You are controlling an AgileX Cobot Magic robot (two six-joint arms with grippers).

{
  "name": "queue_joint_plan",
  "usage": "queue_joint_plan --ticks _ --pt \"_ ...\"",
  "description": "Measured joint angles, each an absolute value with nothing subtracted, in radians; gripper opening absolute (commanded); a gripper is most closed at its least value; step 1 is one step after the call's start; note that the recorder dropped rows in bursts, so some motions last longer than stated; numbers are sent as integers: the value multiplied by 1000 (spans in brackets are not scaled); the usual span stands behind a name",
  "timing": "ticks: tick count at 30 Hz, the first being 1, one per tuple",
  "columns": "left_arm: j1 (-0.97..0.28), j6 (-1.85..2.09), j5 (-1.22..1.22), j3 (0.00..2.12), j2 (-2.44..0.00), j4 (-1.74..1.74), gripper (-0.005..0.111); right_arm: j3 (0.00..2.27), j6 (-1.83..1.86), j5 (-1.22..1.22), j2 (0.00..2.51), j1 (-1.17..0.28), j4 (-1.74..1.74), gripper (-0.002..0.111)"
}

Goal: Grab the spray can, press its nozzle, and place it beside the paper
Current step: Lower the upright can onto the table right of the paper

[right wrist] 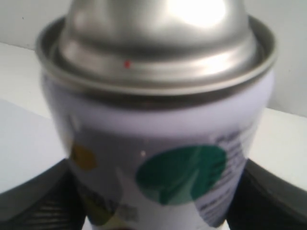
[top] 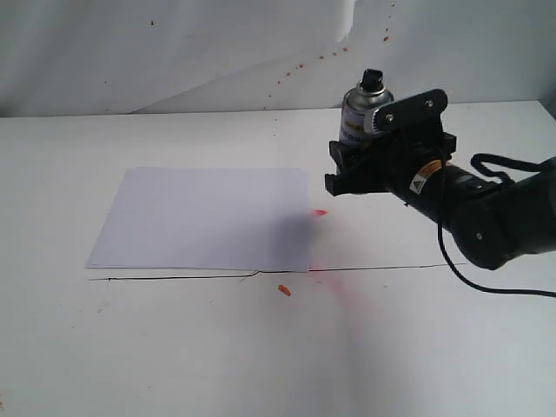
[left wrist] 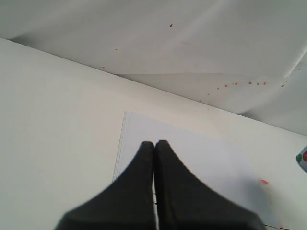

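the spray can [top: 360,109] sits in the upper right of the exterior view, upright and clamped around its body by the right gripper [top: 373,139]. its base is hidden behind the jaws, but it is held up off the table [top: 130,347]. in the right wrist view the dark fingers [right wrist: 33,201] press on both sides of the dotted body, below the silver dome. the black nozzle [top: 372,81] stands free above the jaws with nothing touching it. the paper [top: 204,217] lies flat in the middle left of the frame, well apart from the can, with a red smear [top: 319,212] just off its right edge. the left gripper [left wrist: 154,143] has its fingers pressed together on nothing and hangs over the paper in its own view; it does not show in the exterior view. the step in hand looks like lowering the can to set it beside the paper. to do it well, hold the can steady and upright, bring it straight down onto the table, and set its base flat so it does not tip or slide in the grip. which way the nozzle's opening faces cannot be told.
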State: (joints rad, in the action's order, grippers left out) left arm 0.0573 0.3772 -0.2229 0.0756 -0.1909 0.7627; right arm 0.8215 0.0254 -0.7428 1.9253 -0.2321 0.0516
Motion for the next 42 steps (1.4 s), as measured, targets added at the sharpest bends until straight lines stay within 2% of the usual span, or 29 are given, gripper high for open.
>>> queue_joint_plan --ticks 11,31,33,35,36,37,38,40,42 --pt "57 377 -223 76 -191 763 0 834 0 -860 2076 -232 56 0" --pt "57 377 -221 76 -191 763 0 912 -13 -871 2196 -232 37 0" --pt "57 377 -221 76 -191 763 0 912 -13 -871 2196 -232 28 11" --pt "57 377 -221 76 -191 763 0 912 -13 -871 2196 -232 28 30" --pt "57 377 -221 76 -191 763 0 912 -13 -871 2196 -232 28 47" --pt "57 377 -221 76 -191 763 0 912 -13 -871 2196 -232 28 56" --pt "57 377 -221 76 -191 763 0 912 -13 -871 2196 -232 28 71" --pt "57 377 -221 76 -191 763 0 913 -13 -874 2196 -232 26 86" --pt "57 377 -221 76 -191 763 0 918 -13 -888 2196 -232 23 93"
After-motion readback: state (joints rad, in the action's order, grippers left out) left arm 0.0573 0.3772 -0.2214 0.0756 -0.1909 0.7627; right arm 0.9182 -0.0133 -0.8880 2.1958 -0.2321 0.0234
